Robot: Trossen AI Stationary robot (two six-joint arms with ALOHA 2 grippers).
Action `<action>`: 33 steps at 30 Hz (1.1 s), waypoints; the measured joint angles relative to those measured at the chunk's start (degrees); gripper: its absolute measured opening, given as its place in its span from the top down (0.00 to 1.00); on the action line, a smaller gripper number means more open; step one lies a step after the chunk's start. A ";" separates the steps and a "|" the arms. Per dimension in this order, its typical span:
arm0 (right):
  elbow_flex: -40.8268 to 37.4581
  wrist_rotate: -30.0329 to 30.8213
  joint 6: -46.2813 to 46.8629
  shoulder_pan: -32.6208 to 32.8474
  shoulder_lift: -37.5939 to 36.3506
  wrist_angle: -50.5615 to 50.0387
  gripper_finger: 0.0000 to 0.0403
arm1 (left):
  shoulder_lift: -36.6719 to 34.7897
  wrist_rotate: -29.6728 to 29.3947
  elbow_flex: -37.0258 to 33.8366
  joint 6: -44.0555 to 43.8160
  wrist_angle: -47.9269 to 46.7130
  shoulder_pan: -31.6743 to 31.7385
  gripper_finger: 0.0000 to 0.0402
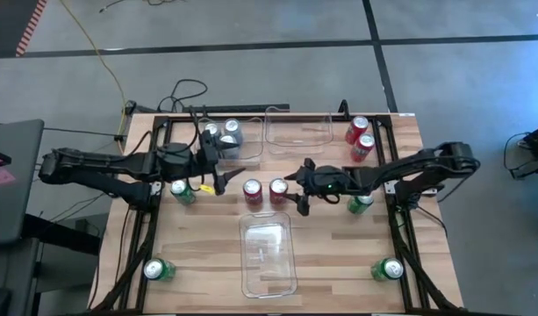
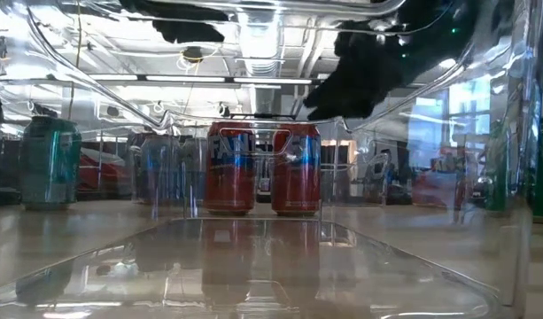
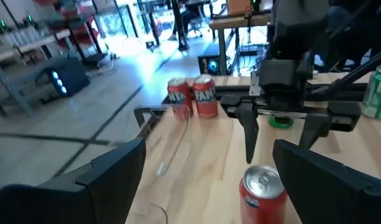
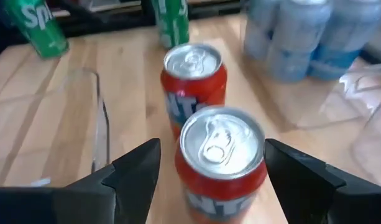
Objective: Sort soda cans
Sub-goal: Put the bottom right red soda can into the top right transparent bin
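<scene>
Soda cans, two red ones [image 4: 222,163] [image 4: 194,81], stand side by side mid-tabletop [image 1: 339,254]; the right gripper [image 4: 212,171] has its jaws wide open above the nearer one, not touching. The left gripper [image 1: 223,178] hovers well above them, off to the left, jaws open and empty

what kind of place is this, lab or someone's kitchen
Most likely a robotics lab or workshop, not a kitchen. A wooden table stands on bare concrete floor with loose cables trailing off it, and the low view shows strip ceiling lights over an open room.
</scene>
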 joint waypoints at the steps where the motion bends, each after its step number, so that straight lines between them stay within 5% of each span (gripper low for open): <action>1: 0.00 -0.69 0.27 -0.17 0.29 -0.08 0.24 | 0.00 -0.01 -0.40 -0.59 0.00 0.01 0.14; 10: 0.09 -4.30 3.12 -2.29 4.03 2.67 0.02 | 0.00 -0.14 -5.96 -1.94 5.35 0.08 0.14; 19: 4.42 -4.31 4.38 -3.49 12.15 2.35 0.01 | 0.00 -1.32 -6.64 0.07 9.14 0.12 0.14; 33: 9.53 -4.09 7.81 -4.23 12.52 -5.71 0.28 | -0.33 -4.77 -6.61 3.62 9.17 0.12 0.14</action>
